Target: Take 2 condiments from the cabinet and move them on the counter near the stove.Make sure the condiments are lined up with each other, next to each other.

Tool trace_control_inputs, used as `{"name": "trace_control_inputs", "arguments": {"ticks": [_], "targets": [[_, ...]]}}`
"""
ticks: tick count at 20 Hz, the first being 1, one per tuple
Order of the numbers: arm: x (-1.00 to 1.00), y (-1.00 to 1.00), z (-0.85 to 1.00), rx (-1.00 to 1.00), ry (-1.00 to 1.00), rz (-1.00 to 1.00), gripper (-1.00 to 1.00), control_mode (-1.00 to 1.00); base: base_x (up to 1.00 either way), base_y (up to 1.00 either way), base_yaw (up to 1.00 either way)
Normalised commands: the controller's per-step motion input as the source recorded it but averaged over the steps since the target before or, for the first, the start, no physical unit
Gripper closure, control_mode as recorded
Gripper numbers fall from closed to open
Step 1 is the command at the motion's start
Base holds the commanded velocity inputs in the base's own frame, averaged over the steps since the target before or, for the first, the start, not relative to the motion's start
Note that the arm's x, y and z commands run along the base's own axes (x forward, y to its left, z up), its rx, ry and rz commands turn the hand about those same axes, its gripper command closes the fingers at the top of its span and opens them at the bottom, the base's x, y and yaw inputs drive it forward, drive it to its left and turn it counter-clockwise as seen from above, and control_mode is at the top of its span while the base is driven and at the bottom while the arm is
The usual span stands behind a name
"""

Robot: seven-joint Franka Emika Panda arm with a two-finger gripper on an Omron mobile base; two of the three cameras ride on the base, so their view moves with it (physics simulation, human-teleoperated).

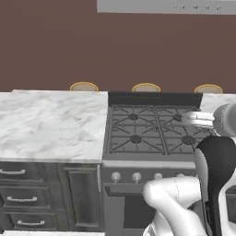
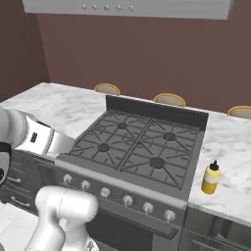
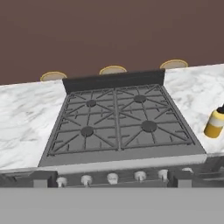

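The white arm (image 1: 177, 203) rises from the lower right of the left base view, bends at a dark elbow joint (image 1: 216, 156), and its upper link (image 1: 203, 119) reaches leftward at mid height. In the right base view the arm's forearm (image 2: 34, 137) stretches from the left edge towards the right. The fingers stand spread wide, holding nothing.
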Motion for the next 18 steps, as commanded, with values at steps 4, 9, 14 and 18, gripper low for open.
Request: {"name": "trace_control_inputs", "arguments": {"ticks": [4,9,14,18], "targets": [[0.0,0.0,0.0,0.0,0.0,0.0,-1.0,1.0,-0.63,1.0,0.64],[0.0,0.0,0.0,0.0,0.0,0.0,-1.0,1.0,-0.66,1.0,0.73],[0.0,0.0,0.0,0.0,0.0,0.0,-1.0,1.0,-0.19,0.78,0.83],[0.0,0.0,0.0,0.0,0.0,0.0,-1.0,1.0,0.35,0.24,0.91]]}}
